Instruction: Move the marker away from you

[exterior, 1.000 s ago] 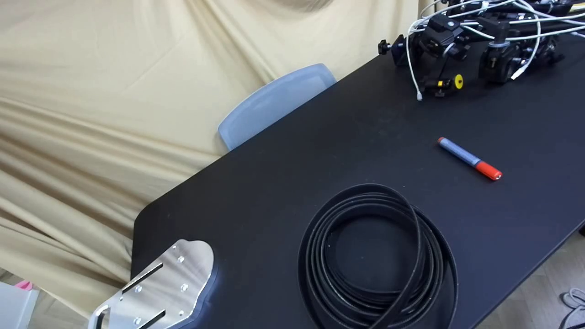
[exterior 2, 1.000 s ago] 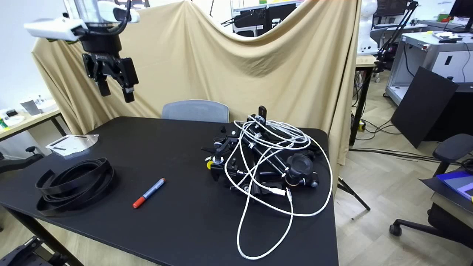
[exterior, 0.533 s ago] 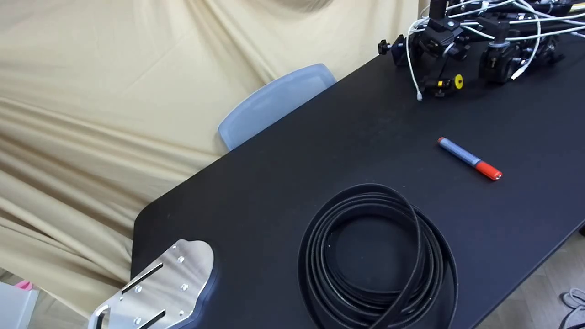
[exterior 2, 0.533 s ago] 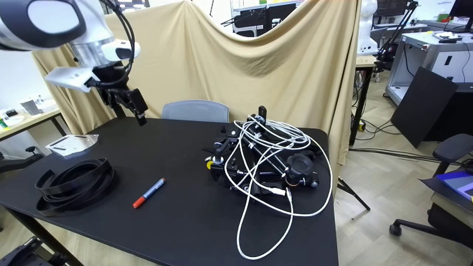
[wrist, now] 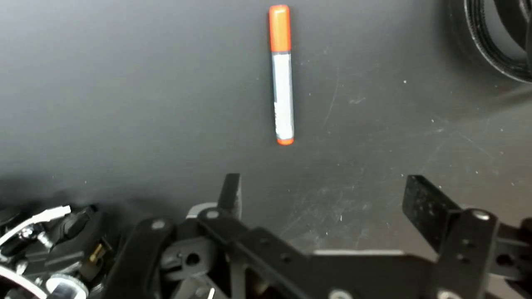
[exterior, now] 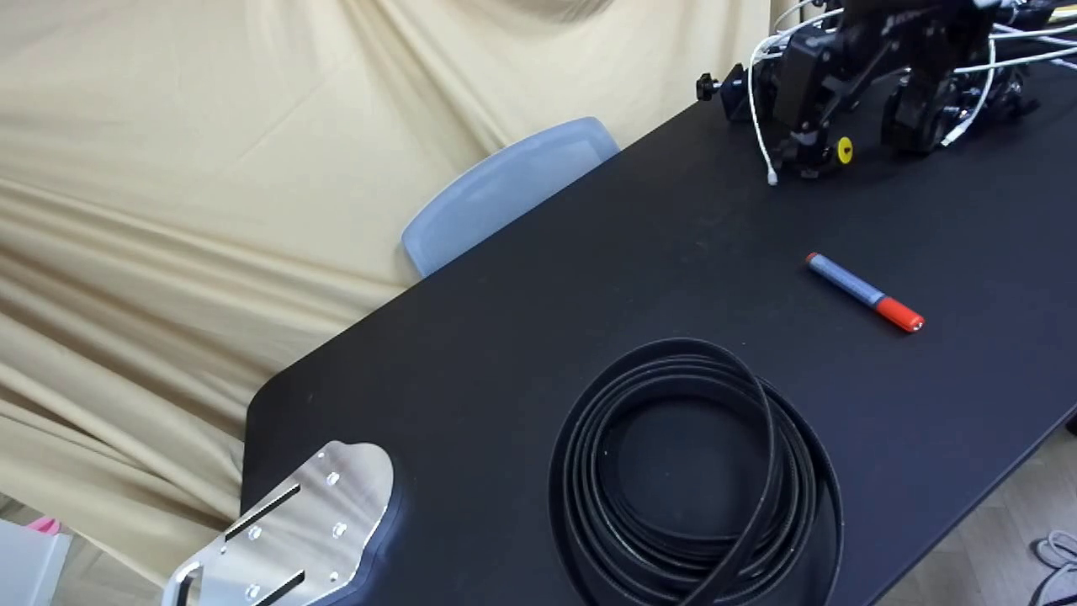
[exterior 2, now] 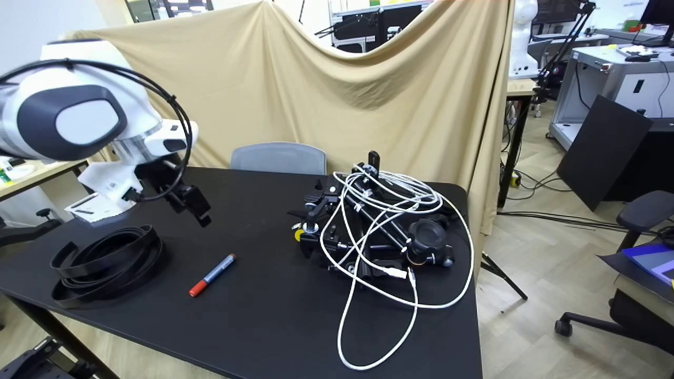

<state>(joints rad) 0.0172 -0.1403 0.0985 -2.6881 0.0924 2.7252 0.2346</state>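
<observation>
Nearest, the gripper (wrist: pixel 323 187) has its jaws spread wide, nothing between them; beyond it the marker (wrist: pixel 283 93) lies flat on the black table (wrist: pixel 145 95), ungrasped — so only the approach seems in hand, with grasp, move and release left. Counted outward: one gripper, one marker, one black cable coil (exterior: pixel 580 471), one chair (exterior: pixel 511 195).

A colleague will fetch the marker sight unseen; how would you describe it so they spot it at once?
Find the black table in front of the beige curtain. In an exterior view, a slim marker lies on it between the black coil and the tangle of black gear and white cables. Its blue body and red-orange ends set it apart from those bulkier neighbours.
</observation>
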